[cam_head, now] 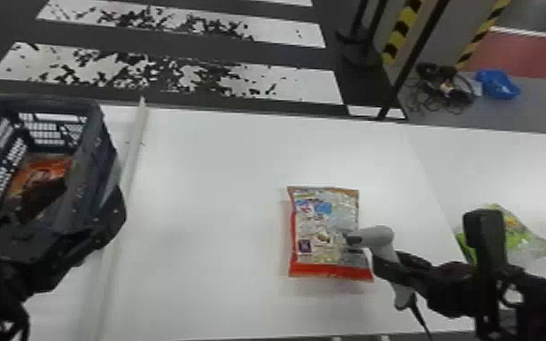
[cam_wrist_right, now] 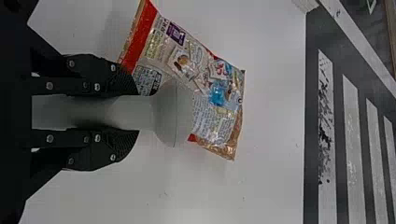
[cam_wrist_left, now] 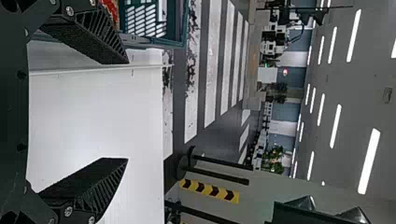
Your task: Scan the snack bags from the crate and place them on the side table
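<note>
With my right gripper [cam_head: 392,268] I am clenching the handle of a scanner [cam_head: 378,236], its neck running out between my closed-in jaws. I am holding its head over the right side of a red-edged snack bag [cam_head: 317,226]; whether they are touching, I cannot tell. That bag is lying flat on the bench [cam_head: 213,204], its printed label side facing up, nearer the right edge than the left. The scanner's cable [cam_head: 421,319] is trailing toward the near edge.

I am holding my left gripper [cam_head: 77,215] at the near end of the crate [cam_head: 90,122], by the bench's left edge, its jaws standing wide apart with nothing between them. An orange bag [cam_head: 50,165] is lying inside the crate. Past the bench's right edge, a green bag [cam_head: 519,236] is resting on the side table [cam_head: 489,163], partly hidden behind my right arm.
</note>
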